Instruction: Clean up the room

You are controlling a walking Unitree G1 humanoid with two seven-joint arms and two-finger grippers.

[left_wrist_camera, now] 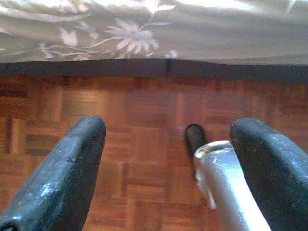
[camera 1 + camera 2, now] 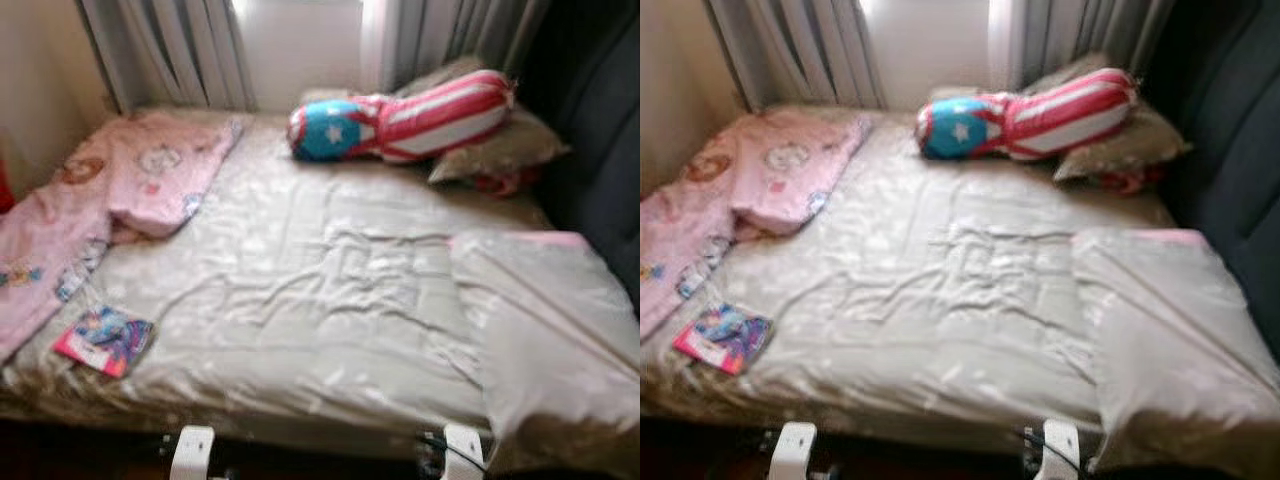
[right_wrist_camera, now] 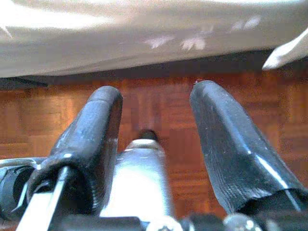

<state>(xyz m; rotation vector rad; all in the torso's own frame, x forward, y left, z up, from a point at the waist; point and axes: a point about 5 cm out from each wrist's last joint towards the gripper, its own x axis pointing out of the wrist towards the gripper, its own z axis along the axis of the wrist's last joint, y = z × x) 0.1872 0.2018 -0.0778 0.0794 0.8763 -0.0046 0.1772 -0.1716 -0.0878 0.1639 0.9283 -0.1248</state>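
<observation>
Facing the wide bed with its grey floral cover (image 2: 330,300), the robot saw a small colourful book (image 2: 104,339) near its left front corner. Over the brown parquet floor (image 1: 144,144) beside the bed, left gripper (image 1: 168,144) and right gripper (image 3: 156,120) hung spread, holding nothing.

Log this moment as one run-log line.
stage: facing grey floral-quilted bed | left gripper open, low over wooden parquet floor | right gripper open, low | colourful book on bed's near-left corner

Beige floral bedspread (image 2: 320,300), pink cartoon blanket (image 2: 150,170), red-white-striped blue-starred cushion (image 2: 400,120).
</observation>
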